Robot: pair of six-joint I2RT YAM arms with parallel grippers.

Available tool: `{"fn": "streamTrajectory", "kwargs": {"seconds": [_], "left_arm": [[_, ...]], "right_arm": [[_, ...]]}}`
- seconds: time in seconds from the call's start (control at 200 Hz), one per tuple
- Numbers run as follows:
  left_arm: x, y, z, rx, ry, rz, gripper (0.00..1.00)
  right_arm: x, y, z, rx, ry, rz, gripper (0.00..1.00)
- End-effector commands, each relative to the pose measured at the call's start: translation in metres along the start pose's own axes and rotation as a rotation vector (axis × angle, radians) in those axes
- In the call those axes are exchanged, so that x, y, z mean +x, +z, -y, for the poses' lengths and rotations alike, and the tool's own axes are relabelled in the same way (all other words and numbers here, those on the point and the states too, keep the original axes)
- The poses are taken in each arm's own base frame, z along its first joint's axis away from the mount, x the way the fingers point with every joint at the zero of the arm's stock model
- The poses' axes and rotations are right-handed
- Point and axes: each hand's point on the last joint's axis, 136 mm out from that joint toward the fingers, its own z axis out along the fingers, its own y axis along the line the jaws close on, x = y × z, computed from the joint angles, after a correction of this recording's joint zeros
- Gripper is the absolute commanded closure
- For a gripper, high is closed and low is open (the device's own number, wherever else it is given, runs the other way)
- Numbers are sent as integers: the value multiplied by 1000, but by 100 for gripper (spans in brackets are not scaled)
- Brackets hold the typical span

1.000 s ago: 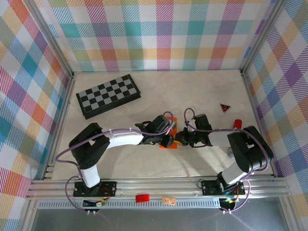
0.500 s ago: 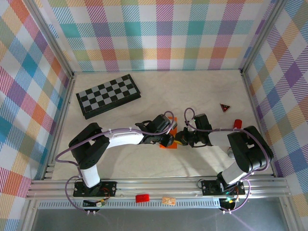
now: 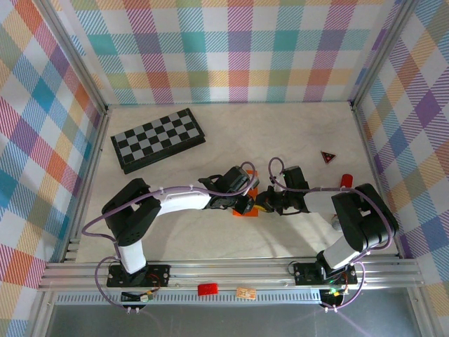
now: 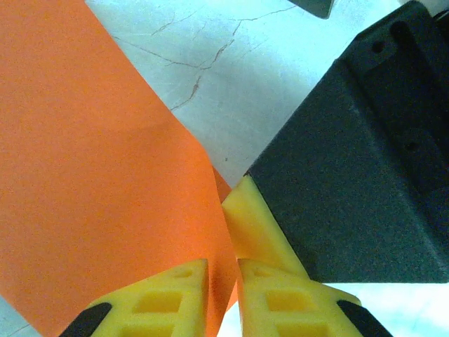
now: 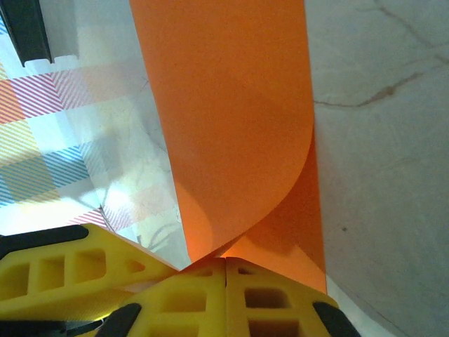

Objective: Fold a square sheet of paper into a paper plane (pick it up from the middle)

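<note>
Our left gripper [image 3: 247, 205] holds its yellow plastic fingers [image 4: 165, 302] close, with only a thin slot between them. The edge of the thin bright orange paper sheet [image 3: 242, 213] runs into that slot, but the gripper is not yet clamped on the sheet. Our right gripper [image 3: 264, 203] meets it from three o'clock, nearly tip to tip. In its own wrist view the right gripper [image 5: 226, 265] has its jaws pressed together on the sheet [image 5: 231, 119], which curls over itself just above the pinch and then runs on toward twelve o'clock.

From the left wrist we see the sheet [image 4: 91, 182] spreading out toward ten o'clock. One yellow fingertip [image 4: 247, 221] of the right gripper touches its edge, with that gripper's dark body rising toward two o'clock.

The sheet sits near the middle of the pale marbled table [image 3: 210, 239], between the two grippers. From the sheet, a flat black-and-grey checkerboard [image 3: 158, 139] lies well apart at ten o'clock. A small dark red triangle [image 3: 327, 156] is at two o'clock, and a small red cylinder [image 3: 346, 180] is near three o'clock.
</note>
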Motion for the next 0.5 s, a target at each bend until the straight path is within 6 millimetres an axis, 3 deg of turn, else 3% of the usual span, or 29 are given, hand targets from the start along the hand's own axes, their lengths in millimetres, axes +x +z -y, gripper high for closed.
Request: {"fn": "streamTrajectory", "kwargs": {"seconds": [0.0,0.495], "left_arm": [[-4,1,-2,-4,15,-10,81],[-7,-1,-7,-33,21,7,91]], "right_arm": [[-6,0,-12,-22,-42,1,94],[-5,-3,-10,-7,-42,10,90]]}}
